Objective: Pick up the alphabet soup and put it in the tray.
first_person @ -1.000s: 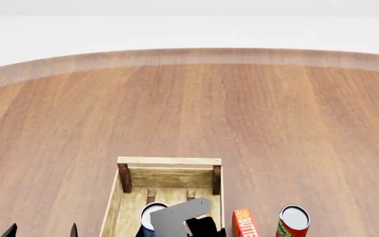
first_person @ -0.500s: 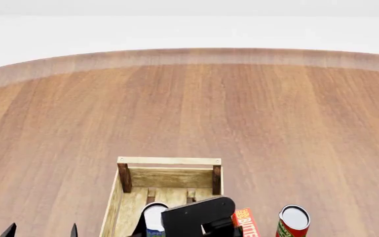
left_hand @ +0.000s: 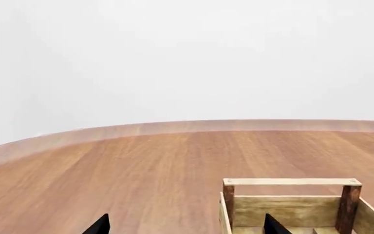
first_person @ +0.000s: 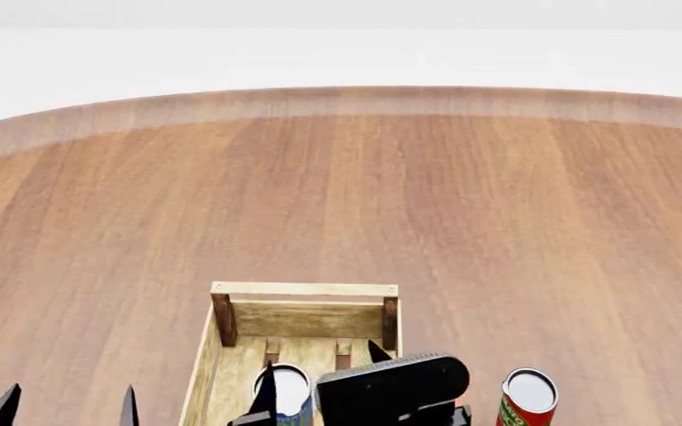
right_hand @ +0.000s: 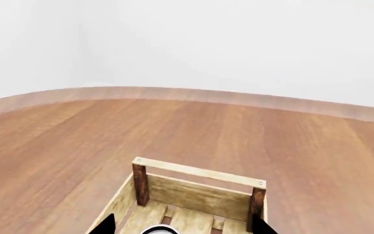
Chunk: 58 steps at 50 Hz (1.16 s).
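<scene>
My right end effector (first_person: 317,377) sits low at the near edge of the head view, over the near part of the tray (first_person: 305,289), and its two dark fingertips stand apart on either side of the alphabet soup (first_person: 287,392); one tip rises just left of the can's whitish top and the other pokes up past the black wrist housing to its right. In the right wrist view the same fingertips (right_hand: 102,225) show at the frame's edge with a clear gap, and a sliver of the soup's pale lid (right_hand: 159,230) lies between them (I cannot tell whether either pad touches the can). The soup stands upright inside the tray, on the slatted floor, well short of the far end wall with its two darker corner posts. Just right of the tray, on the wooden worktop (first_person: 341,195), a red-and-green can (first_person: 527,398) with a grey top stands upright, and a small grey-blue object is cut off at the far right edge. My left end effector (first_person: 67,406) hangs to the left of the tray over bare worktop, its two pointed tips apart and holding nothing; the left wrist view shows those tips (left_hand: 101,225) spread, with the tray's end wall (left_hand: 291,182) off to one side.
</scene>
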### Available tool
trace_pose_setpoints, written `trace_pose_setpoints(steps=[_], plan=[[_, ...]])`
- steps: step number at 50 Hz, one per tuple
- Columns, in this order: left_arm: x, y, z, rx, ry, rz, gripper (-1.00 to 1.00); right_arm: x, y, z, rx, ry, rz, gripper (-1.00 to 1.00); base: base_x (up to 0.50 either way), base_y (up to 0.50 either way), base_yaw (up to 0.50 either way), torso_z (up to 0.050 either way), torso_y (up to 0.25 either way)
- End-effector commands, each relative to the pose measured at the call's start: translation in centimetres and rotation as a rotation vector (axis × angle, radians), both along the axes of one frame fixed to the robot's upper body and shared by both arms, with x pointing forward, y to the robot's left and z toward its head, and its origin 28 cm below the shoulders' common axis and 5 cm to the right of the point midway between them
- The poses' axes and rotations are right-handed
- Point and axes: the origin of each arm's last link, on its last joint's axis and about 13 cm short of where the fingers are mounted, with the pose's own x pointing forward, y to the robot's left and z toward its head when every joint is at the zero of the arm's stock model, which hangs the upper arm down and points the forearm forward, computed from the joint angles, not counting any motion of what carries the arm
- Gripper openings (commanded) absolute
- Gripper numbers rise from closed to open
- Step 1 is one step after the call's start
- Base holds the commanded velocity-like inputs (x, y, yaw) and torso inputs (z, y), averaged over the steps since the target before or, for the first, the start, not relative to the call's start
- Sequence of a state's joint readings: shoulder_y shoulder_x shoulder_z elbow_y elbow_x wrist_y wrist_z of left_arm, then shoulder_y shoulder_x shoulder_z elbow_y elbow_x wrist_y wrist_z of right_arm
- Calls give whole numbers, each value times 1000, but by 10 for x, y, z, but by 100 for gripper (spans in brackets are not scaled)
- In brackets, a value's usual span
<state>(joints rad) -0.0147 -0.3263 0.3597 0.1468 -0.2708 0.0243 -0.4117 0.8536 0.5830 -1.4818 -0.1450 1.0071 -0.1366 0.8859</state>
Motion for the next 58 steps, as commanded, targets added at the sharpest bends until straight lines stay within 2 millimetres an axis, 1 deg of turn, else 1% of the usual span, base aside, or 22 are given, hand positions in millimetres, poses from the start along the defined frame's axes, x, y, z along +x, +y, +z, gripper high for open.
trace_pose_setpoints(steps=[1,14,23,28,32,44,58], plan=[[-3,-3,12,-2,-29,-14,100,-7,-6,11,8,-39,6,100,0,0,0,0,0],[-6,-4,28,5,-70,-23,100,-14,-10,27,31,-77,4,100,0,0,0,0,0],[-12,-5,45,2,-114,-33,100,-19,-15,40,54,-110,-15,100,0,0,0,0,0],[-15,-7,54,-1,-138,-43,100,-22,-18,43,56,-125,-20,100,0,0,0,0,0],[-17,-8,57,0,-148,-44,100,-25,-19,46,68,-120,-20,100,0,0,0,0,0],[-20,-8,66,-4,-175,-42,100,-33,-22,61,85,-162,-14,100,0,0,0,0,0],[-27,-10,85,-8,-229,-51,100,-41,-23,73,88,-198,-7,100,0,0,0,0,0]])
